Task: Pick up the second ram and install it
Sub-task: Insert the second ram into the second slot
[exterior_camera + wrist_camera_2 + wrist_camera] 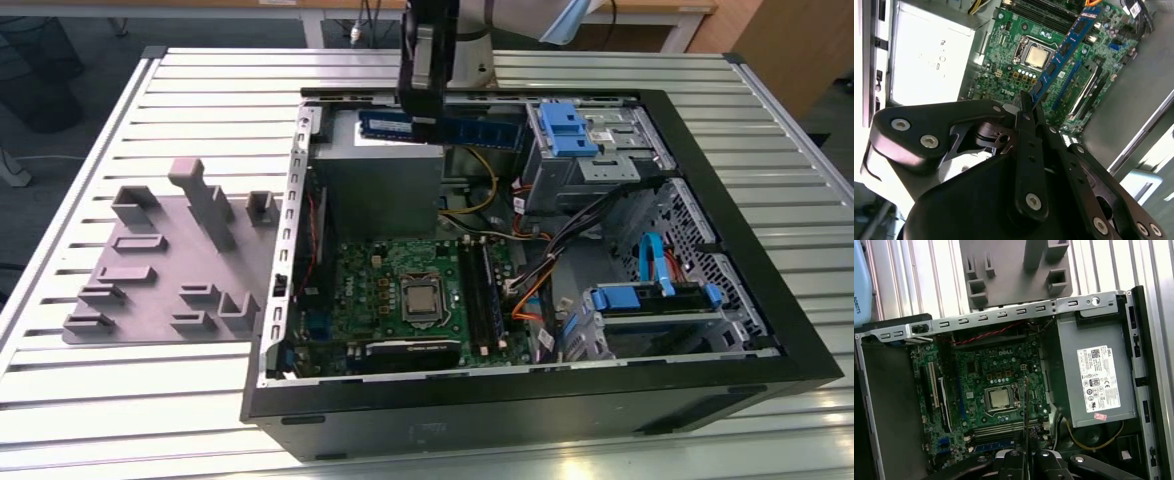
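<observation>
The second ram (441, 128) is up in the air above the open computer case (747, 370). It lies flat and level, on its thin edge, and its long side runs from the exterior view's left to right. The gripper (424, 125) is closed on it near the middle. Below sit the grey power box (378, 185) and the green motherboard (407, 300). In the second wrist view the stick (1066, 50) points away from the fingers (1026, 107). A grey tray (167, 265) lies outside, on the exterior view's left.
</observation>
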Controlling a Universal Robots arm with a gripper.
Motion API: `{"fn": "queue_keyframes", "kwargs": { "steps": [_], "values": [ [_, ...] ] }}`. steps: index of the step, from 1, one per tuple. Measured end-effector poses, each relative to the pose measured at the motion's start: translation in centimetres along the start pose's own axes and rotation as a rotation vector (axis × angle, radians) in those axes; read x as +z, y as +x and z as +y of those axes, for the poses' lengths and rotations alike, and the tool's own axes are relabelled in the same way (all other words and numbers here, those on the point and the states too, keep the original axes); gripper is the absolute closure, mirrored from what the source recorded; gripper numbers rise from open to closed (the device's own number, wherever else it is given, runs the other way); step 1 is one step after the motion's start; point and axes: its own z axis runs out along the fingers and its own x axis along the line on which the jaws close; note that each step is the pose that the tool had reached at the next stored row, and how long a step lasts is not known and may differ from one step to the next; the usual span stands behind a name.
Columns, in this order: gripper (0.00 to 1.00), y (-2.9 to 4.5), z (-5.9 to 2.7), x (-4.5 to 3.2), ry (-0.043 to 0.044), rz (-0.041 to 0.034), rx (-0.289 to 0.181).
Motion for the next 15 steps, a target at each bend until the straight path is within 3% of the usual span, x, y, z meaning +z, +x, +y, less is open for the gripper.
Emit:
{"fn": "queue_keyframes", "kwargs": {
  "steps": [15],
  "values": [
    [0.86, 0.0, 0.0, 0.08, 0.0022, 0.0015, 0.203]
  ]
}}
